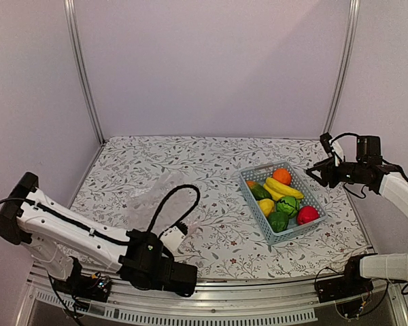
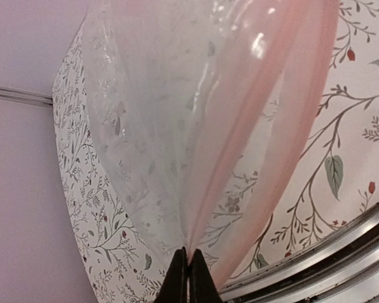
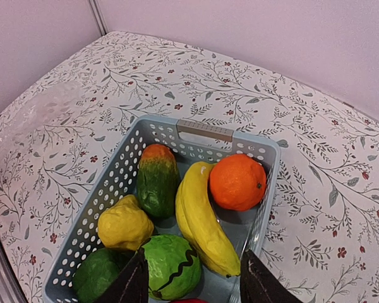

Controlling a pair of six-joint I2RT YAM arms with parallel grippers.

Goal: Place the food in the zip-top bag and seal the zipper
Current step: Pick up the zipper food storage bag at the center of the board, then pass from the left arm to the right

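– since the left gripper is clenched on the narrow pale pink zipper strip of the clear crinkly plastic zip-top bag, what would make this step go well?
– i'd judge the step to be getting the mouth open. the tips pinch the strip thin at its end, and i cannot tell whether one layer or both is caught. if it's both, lifting won't part the mouth, so i'd raise it slowly and watch for the two layers separating.
– where does the bag lie?
– on the floral-patterned table, near the front edge. it is left of the light-blue slotted plastic basket and apart from it.
– and the arms?
– the left arm lies low along the near edge, with its forearm reaching rightward and its wrist turned toward the bag's near end. the right arm is raised at the right side. the right gripper hovers over the basket, its jaws partly apart with nothing between them.
– the food?
– all in the basket, none in the bag yet: a yellow plastic banana, a round orange, a yellow lemon, a striped green watermelon, a green-orange piece, a green pepper and a red apple.
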